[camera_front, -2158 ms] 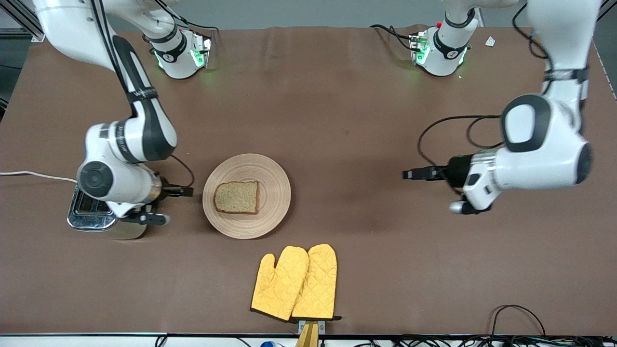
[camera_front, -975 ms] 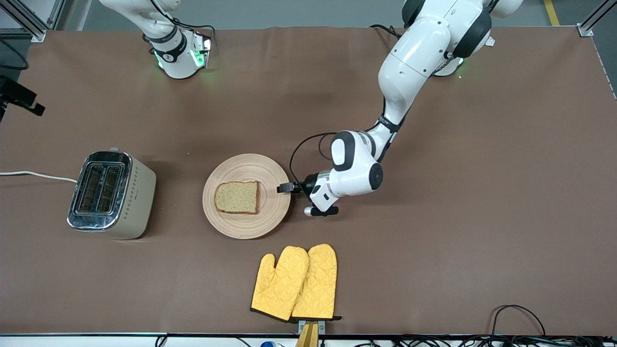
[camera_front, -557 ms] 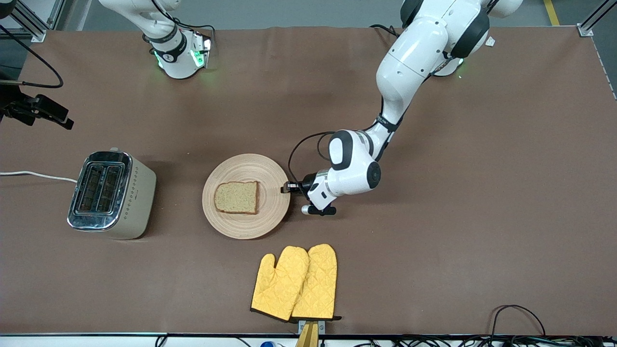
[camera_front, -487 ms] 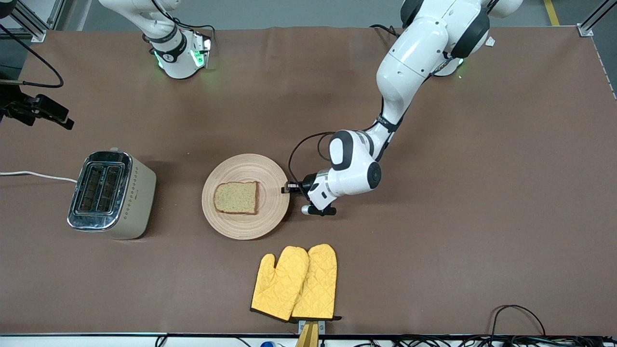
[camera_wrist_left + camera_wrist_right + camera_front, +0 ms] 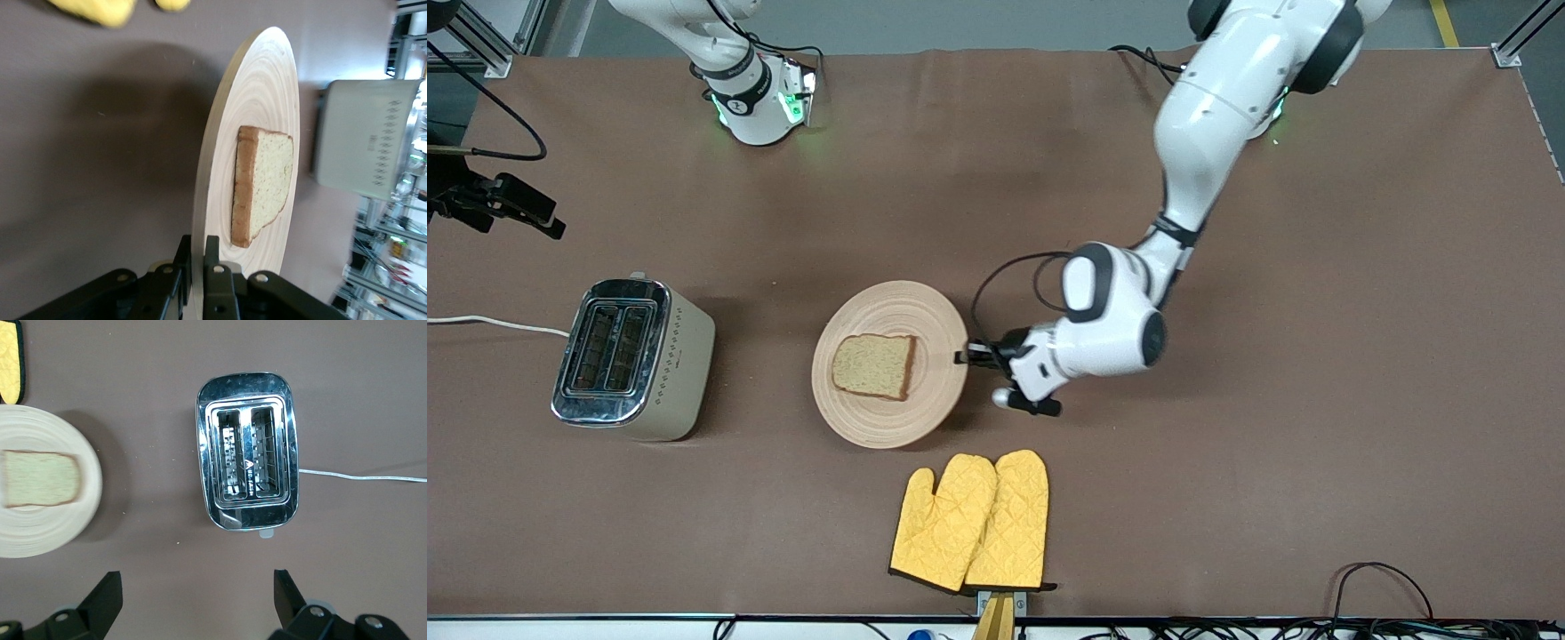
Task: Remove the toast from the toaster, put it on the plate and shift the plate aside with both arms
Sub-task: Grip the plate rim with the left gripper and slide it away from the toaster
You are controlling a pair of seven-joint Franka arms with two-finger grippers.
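Observation:
The toast [image 5: 873,366] lies on the round light-wood plate [image 5: 889,418] in the middle of the table. My left gripper [image 5: 963,356] is shut on the plate's rim at the side toward the left arm's end. In the left wrist view the jaws [image 5: 198,243] pinch the rim of the plate [image 5: 263,100], with the toast [image 5: 267,180] just past them. The plate looks raised a little at the held side. My right gripper [image 5: 197,587] is open and empty, high over the table by the toaster. It shows at the edge of the front view [image 5: 516,209].
A steel toaster [image 5: 631,356] with two empty slots [image 5: 247,450] stands toward the right arm's end, its white cord trailing off the table. A pair of yellow oven mitts [image 5: 974,520] lies nearer to the front camera than the plate.
The left gripper, shut on the rim, has drawn the plate with the toast a little toward the left arm's end and raised that edge. The right gripper has risen and moved aside.

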